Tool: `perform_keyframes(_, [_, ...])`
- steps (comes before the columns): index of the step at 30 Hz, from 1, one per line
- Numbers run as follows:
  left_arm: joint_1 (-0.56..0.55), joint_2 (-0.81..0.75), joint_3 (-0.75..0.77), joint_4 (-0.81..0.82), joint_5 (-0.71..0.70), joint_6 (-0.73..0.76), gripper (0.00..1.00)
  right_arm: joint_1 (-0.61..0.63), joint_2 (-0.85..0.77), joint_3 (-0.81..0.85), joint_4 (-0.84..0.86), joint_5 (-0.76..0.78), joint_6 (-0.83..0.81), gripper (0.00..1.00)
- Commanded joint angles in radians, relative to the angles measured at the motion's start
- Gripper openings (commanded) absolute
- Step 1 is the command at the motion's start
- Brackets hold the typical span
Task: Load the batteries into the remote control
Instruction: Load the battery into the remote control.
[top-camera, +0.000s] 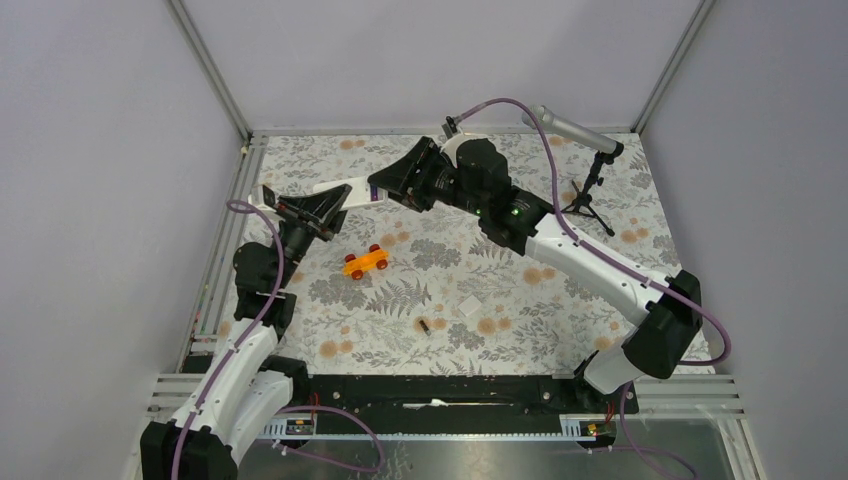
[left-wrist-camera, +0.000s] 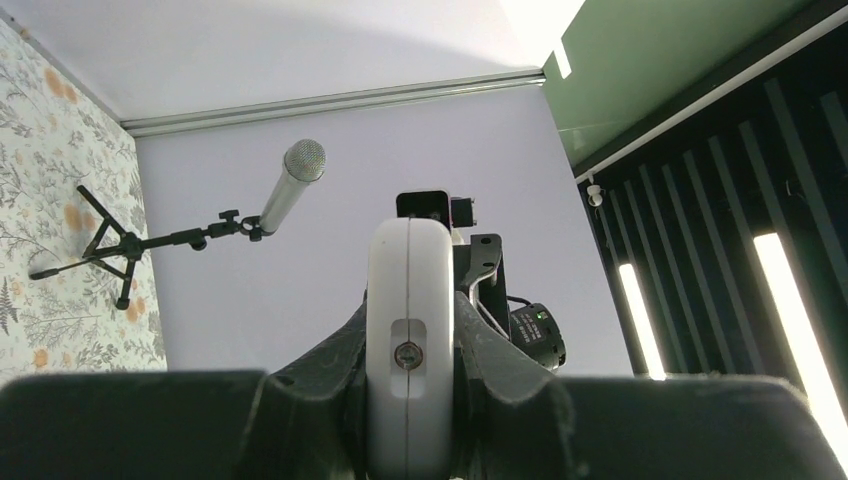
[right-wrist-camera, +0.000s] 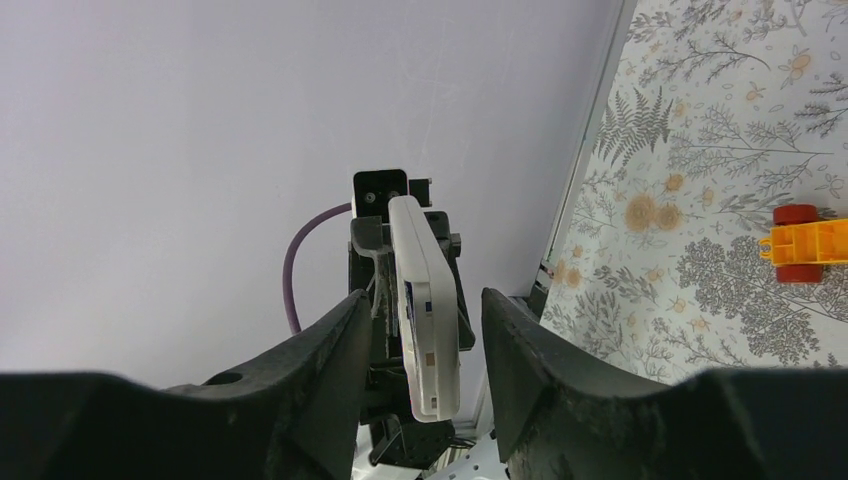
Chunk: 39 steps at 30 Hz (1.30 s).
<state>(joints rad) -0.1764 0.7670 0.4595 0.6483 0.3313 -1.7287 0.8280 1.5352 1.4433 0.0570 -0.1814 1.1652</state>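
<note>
Grippers, two, both mine, above one floral table (top-camera: 560, 320): left gripper (left-wrist-camera: 409, 330) clamped on the one remote control (left-wrist-camera: 408, 260), right gripper (right-wrist-camera: 425, 300) fingers apart either side of it. On the table: one orange toy car (top-camera: 366, 261), one white square (top-camera: 470, 309), one dark battery (top-camera: 424, 324).

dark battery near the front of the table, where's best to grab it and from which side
Take the dark battery across the middle of its barrel, coming straight down from above. It lies flat on the table, so only its rounded sides are free. The white square piece sits apart, leaving room either side.
</note>
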Motion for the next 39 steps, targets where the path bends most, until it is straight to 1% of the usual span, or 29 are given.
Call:
perform_keyframes(1, [0.005,-0.012,0.043,0.053,0.026,0.045,0.0,-0.006,-0.041,0.012,0.004,0.037,-0.059,0.5])
perform_keyframes(5, [0.005,-0.002,0.056,0.066,0.043,0.059,0.0,-0.006,-0.021,0.037,-0.033,0.049,-0.075,0.42])
perform_keyframes(8, [0.005,0.003,0.06,0.075,0.042,0.055,0.0,-0.006,-0.014,0.046,-0.05,0.063,-0.088,0.34])
perform_keyframes(15, [0.005,0.011,0.061,0.097,0.042,0.049,0.0,-0.006,-0.007,0.048,-0.051,0.067,-0.103,0.04])
perform_keyframes(18, [0.005,0.019,0.06,0.108,0.045,0.045,0.0,-0.006,0.004,0.055,-0.051,0.053,-0.107,0.03])
perform_keyframes(19, [0.005,0.02,0.059,0.108,0.045,0.045,0.0,-0.006,0.006,0.057,-0.051,0.049,-0.109,0.06])
perform_keyframes(20, [0.005,0.02,0.058,0.11,0.045,0.046,0.0,-0.006,0.01,0.059,-0.051,0.045,-0.108,0.13])
perform_keyframes(22, [0.005,0.019,0.055,0.109,0.044,0.051,0.0,-0.006,0.011,0.064,-0.087,0.039,-0.107,0.38])
perform_keyframes(26, [0.013,0.016,0.05,0.108,0.049,0.067,0.0,-0.006,-0.014,0.055,-0.083,0.052,-0.104,0.69])
perform_keyframes(27, [0.016,0.014,0.05,0.106,0.052,0.073,0.0,-0.007,-0.027,0.05,-0.08,0.056,-0.106,0.73])
perform_keyframes(29, [0.022,0.012,0.05,0.096,0.057,0.089,0.0,-0.01,-0.048,0.034,-0.067,0.052,-0.11,0.79])
perform_keyframes(32, [0.027,0.011,0.05,0.092,0.077,0.117,0.0,-0.015,-0.074,0.008,-0.033,0.03,-0.135,0.84])
perform_keyframes(34, [0.03,0.015,0.055,0.089,0.1,0.146,0.0,-0.018,-0.084,-0.005,-0.033,0.005,-0.158,0.83])
perform_keyframes(37, [0.034,0.02,0.063,0.089,0.138,0.192,0.0,-0.023,-0.09,-0.014,-0.05,-0.03,-0.205,0.79])
perform_keyframes(39, [0.037,0.019,0.071,0.083,0.17,0.241,0.0,-0.025,-0.097,-0.016,-0.117,-0.038,-0.251,0.77])
